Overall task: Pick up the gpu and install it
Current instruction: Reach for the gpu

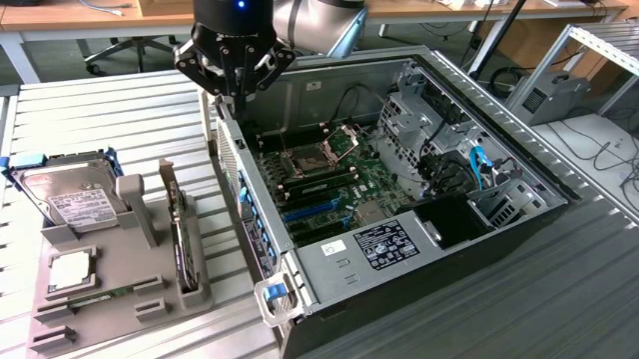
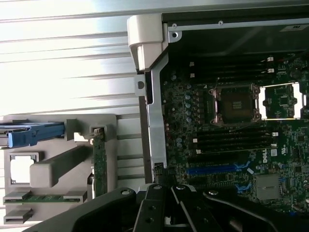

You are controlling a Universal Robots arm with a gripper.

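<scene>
My black gripper (image 1: pixel 236 96) is clenched tight w/ nothing in it. It hangs just over the side wall of the big open grey metal PC case (image 1: pixel 310 86), at the far corner toward the exterior view's left.

The gpu (image 1: pixel 178 224) is a thin green card w/ a long silver metal end piece, and it's not picked up yet. It stands on its edge in a slot of the flat grey plastic holder (image 1: pixel 105 323). The holder lies on the ribbed pale metal worktop (image 1: pixel 100 120), just beside the case on the exterior view's left. The gripper and the gpu are apart, not touching. In the wrist view the card looks like a thin green strip standing in the holder.

Other stuff in the holder:
- a silver boxy hard drive w/ a white label and blue side rails (image 1: pixel 70 198), leaning up at the far end
- a small square silver chip (image 1: pixel 70 271), lying flat
- a small narrow green memory stick (image 1: pixel 100 294), near the chip

Inside the case I see the green main board (image 1: pixel 349 187) w/ an open chip socket (image 1: pixel 310 158) and blue slots (image 1: pixel 310 212).
</scene>
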